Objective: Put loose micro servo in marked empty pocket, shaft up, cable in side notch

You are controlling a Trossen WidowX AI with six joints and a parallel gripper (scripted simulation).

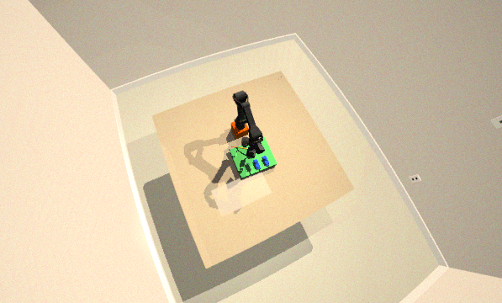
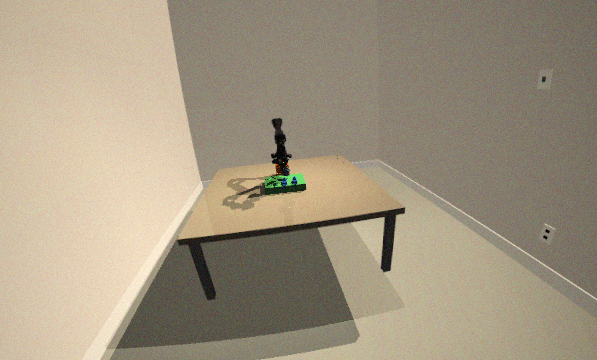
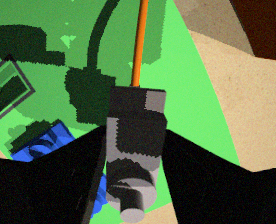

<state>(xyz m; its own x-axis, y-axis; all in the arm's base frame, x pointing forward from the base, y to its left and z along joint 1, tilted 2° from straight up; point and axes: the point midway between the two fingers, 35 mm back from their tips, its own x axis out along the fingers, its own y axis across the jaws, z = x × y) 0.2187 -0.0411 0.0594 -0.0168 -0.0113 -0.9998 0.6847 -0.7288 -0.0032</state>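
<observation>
The loose micro servo (image 3: 134, 137) is a grey block with a round output shaft at one end and an orange cable (image 3: 142, 30) trailing across the green deck (image 3: 185, 76) (image 1: 269, 149) (image 2: 292, 190). My gripper (image 3: 134, 163) (image 1: 256, 150) (image 2: 281, 173) is shut on the servo's body, one black finger on each side, low over the deck near its edge. The marked empty pocket (image 3: 8, 92) shows as an outlined rectangle at the left of the wrist view, apart from the servo. Blue servos (image 3: 45, 144) (image 1: 261, 162) sit in the deck beside it.
The arm's orange base (image 1: 239, 130) stands just behind the deck on the wooden table (image 1: 301, 168) (image 2: 328, 200). The deck lies near the table's middle. Walls stand to the left and behind.
</observation>
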